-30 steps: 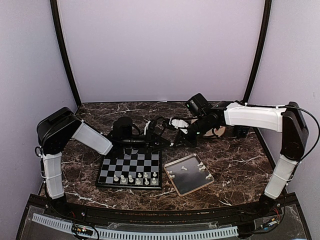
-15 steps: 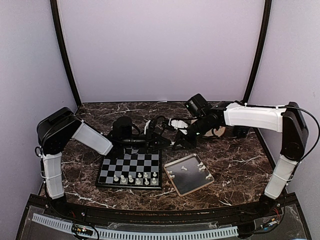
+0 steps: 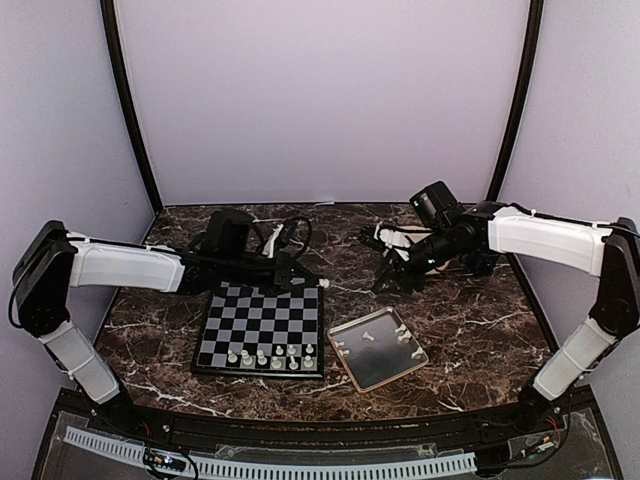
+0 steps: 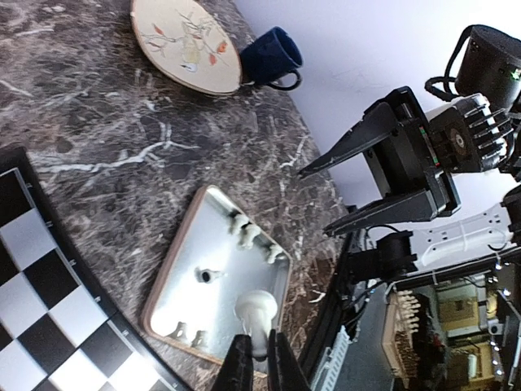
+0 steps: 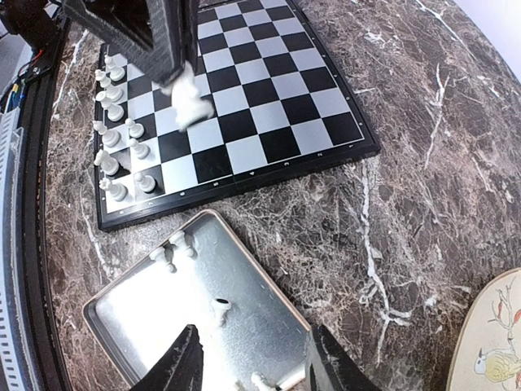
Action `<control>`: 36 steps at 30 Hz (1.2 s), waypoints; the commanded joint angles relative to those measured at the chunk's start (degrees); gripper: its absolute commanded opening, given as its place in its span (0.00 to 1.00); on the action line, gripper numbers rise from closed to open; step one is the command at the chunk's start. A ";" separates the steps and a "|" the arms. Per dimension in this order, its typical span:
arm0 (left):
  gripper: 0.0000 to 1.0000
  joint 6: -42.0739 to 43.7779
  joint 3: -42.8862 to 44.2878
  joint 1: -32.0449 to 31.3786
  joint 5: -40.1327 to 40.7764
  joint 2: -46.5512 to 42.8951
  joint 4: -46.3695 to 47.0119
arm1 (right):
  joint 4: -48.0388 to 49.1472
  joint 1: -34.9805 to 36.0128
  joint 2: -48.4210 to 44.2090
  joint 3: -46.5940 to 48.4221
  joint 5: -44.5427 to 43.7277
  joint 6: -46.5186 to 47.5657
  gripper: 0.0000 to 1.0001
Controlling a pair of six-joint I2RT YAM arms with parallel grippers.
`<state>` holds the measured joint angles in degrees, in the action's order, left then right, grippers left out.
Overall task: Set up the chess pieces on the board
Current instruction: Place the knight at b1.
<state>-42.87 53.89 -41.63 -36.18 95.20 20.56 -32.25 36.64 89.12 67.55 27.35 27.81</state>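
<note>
Left jaws are now pinching a piece [image 4: 256, 314] and pulling away; right jaws are gaping empty. Board [image 3: 255, 320] placement is coming next.

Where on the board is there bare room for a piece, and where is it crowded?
Bare: far rows of the black-and-grey checkered chessboard, between its far border and the small white chess pieces. Crowded: its two near rows.
</note>
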 commanded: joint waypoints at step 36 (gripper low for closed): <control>0.01 11.58 -7.21 0.26 28.21 -23.08 -70.00 | 2.02 -0.16 4.29 -0.85 6.41 1.16 0.42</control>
<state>-31.70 48.18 -41.45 -7.51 72.16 -49.32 -31.29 36.45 92.79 67.24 33.21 28.42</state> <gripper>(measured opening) 0.062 0.419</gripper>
